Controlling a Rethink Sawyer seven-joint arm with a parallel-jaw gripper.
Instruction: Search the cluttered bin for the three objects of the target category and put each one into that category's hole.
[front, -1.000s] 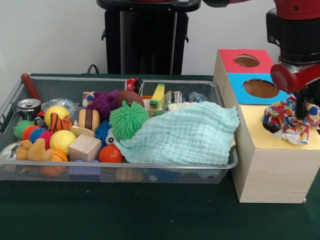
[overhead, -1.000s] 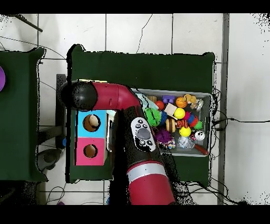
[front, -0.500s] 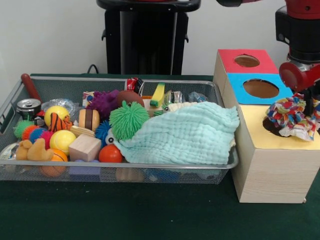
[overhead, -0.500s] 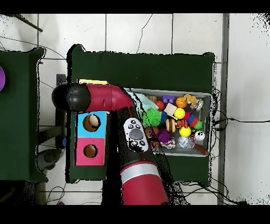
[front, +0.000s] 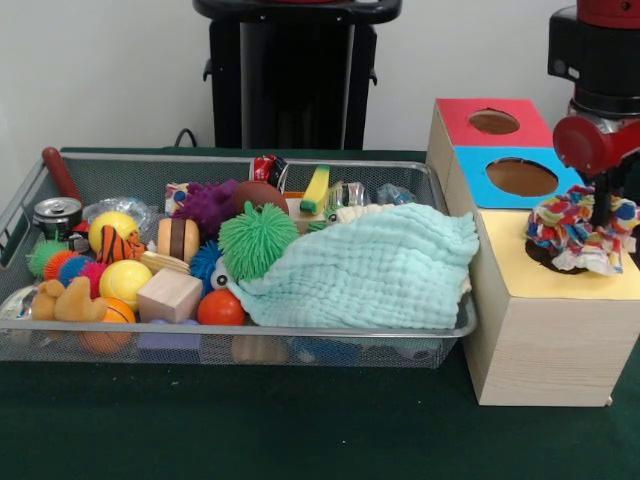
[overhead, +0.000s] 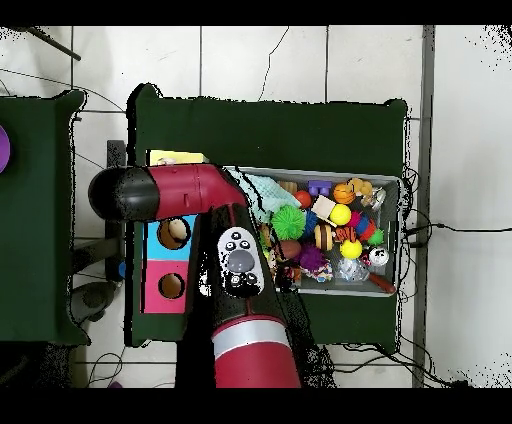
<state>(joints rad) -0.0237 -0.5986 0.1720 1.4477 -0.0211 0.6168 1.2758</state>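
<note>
The multicoloured patterned fabric scrap (front: 580, 228), ruffled and bunched, hangs crumpled over the dark hole (front: 545, 258) in the yellow top panel of the light wooden sorting box (front: 545, 340), and most of it spreads over the rim and onto the yellow panel rather than dropping in. The thin black fingers (front: 601, 207) come straight down into the middle of the bunch, under the red and black arm (front: 600, 100). You cannot tell from either view whether they are apart or together, because the cloth wraps them; the overhead view hides them under the arm.

Your main risk is a snag. If the fingers rise while folds cling to them, the scrap may lift out with them and fall beside the hole, or off the box edge to the outer side of the fingers, where it already overhangs toward the green surface (front: 300, 430). If it is let go while so much cloth lies on the rim, it may simply bridge the opening and sit there. Judged from this, the drop is not yet secure.

The blue panel's round hole (front: 521, 177) lies just behind the fingers, so a dragged scrap could end in the wrong category. Across from the fingers, the pale mint muslin cloth (front: 365, 270) lies in the wire mesh bin (front: 230, 345), draped over other toys; it looks like a further cloth target and could pull neighbours out with it.
</note>
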